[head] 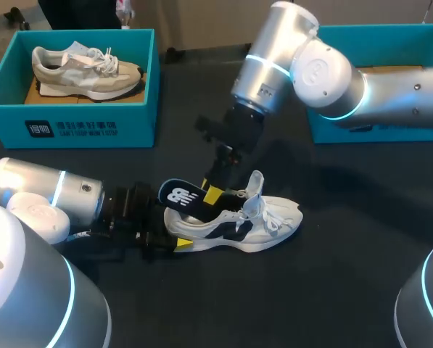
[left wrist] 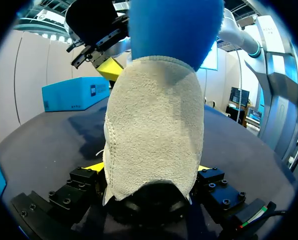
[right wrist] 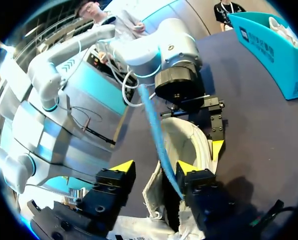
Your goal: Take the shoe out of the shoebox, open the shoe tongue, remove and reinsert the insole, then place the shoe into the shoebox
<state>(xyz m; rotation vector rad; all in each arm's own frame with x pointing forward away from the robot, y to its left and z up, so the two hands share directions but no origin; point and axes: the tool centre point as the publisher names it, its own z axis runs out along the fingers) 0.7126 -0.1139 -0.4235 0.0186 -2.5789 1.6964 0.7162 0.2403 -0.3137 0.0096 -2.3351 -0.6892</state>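
Note:
A white shoe (head: 238, 223) with navy trim stands upright on the dark table, toe to the right. My left gripper (head: 174, 229) is shut on its heel; in the left wrist view the grey heel (left wrist: 153, 130) fills the gap between the yellow tips of that gripper (left wrist: 149, 170). A dark blue insole (head: 180, 196) sticks up out of the shoe's opening. My right gripper (head: 222, 194) hangs over the opening. In the right wrist view the insole (right wrist: 156, 130) stands edge-on between this gripper's (right wrist: 153, 167) open fingers, against one finger and clear of the other.
A teal shoebox (head: 71, 127) at the back left holds a beige shoe (head: 85, 72). A second teal box (head: 376, 43) stands at the back right, partly hidden behind my right arm. Bare table lies in front of the white shoe.

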